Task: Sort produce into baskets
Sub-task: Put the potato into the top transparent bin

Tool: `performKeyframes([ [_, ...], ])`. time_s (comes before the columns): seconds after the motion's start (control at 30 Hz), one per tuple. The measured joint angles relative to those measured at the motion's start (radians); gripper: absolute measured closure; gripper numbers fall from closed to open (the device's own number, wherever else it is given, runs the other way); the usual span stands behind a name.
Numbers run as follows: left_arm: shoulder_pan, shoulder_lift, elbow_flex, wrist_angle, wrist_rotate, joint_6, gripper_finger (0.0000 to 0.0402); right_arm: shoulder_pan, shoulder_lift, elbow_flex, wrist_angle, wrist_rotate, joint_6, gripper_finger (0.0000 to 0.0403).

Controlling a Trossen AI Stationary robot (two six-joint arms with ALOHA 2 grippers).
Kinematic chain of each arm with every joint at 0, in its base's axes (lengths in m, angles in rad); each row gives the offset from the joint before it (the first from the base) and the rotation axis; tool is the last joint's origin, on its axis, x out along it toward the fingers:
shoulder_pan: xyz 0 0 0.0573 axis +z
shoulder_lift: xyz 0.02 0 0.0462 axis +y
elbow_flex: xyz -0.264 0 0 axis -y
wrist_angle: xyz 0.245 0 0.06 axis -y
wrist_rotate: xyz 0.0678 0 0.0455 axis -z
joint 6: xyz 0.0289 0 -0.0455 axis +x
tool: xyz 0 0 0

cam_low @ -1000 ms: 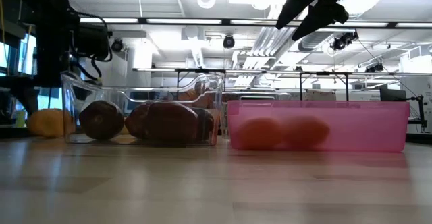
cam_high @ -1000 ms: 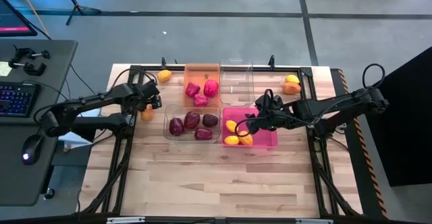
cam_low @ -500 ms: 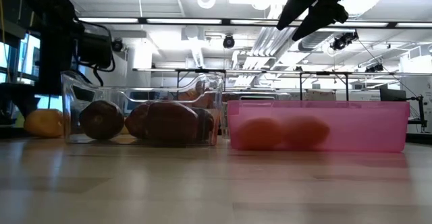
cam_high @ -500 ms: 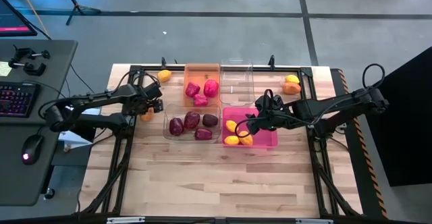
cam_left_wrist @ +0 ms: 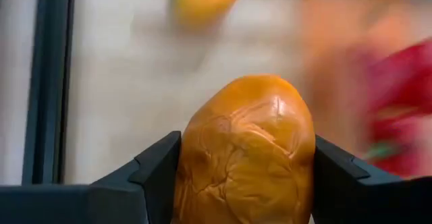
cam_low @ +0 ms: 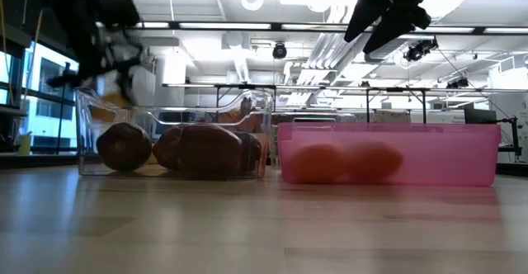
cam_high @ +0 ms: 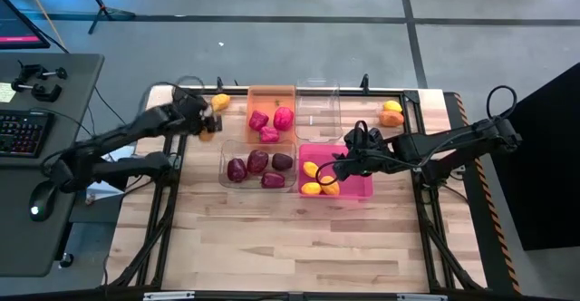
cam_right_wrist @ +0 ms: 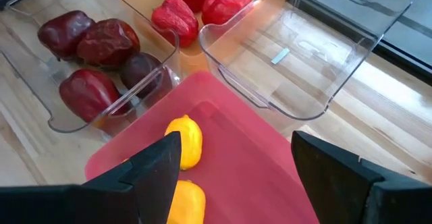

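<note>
My left gripper (cam_high: 207,125) is shut on an orange fruit (cam_left_wrist: 246,136), above the table's left side between the orange basket (cam_high: 271,94) and the table's left edge. The orange basket holds pink-red produce (cam_high: 270,121). A clear basket (cam_high: 227,149) holds maroon produce (cam_right_wrist: 94,45). My right gripper (cam_right_wrist: 236,150) hangs open over the pink basket (cam_high: 362,188), where yellow produce (cam_right_wrist: 185,140) lies. A second clear basket (cam_right_wrist: 304,48) has nothing in it. A yellow fruit (cam_high: 220,101) rests on the table at the far left. My left gripper pinches the orange fruit by its two opposite sides (cam_left_wrist: 192,163), one finger (cam_left_wrist: 158,173) on each. The fingers slant down at it from the table's left. The fruit is lifted clear of the table.
An orange fruit (cam_high: 391,118) and a yellow one (cam_high: 392,106) lie at the table's far right. A black frame rail (cam_high: 181,97) runs along the table's edges. The near half of the wooden table (cam_high: 290,247) is bare. A desk with a keyboard (cam_high: 18,133) stands at the left.
My left gripper has taken hold of the orange fruit that lay on the table left of the maroon basket. It has risen and gone toward the far edge with the fruit, which is now lifted clear of the table.
</note>
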Motion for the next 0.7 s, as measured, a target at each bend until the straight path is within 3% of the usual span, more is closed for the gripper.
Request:
performKeyframes([
  [0.23,-0.063,-0.110,0.265,0.063,-0.018,0.111,0.0179,0.008,-0.031,0.000,0.051,0.017,-0.023,0.0132],
  [0.4,-0.244,-0.091,0.318,0.201,-0.015,0.096,0.0179,0.045,-0.107,0.000,0.097,0.170,-0.027,0.0132],
  [0.6,-0.469,0.120,0.316,0.391,-0.111,0.083,0.0179,0.074,-0.226,0.001,0.144,0.331,-0.027,0.0132],
  [0.7,-0.490,0.275,0.331,0.529,-0.056,0.137,0.0179,0.074,-0.259,0.001,0.139,0.349,-0.027,0.0132],
])
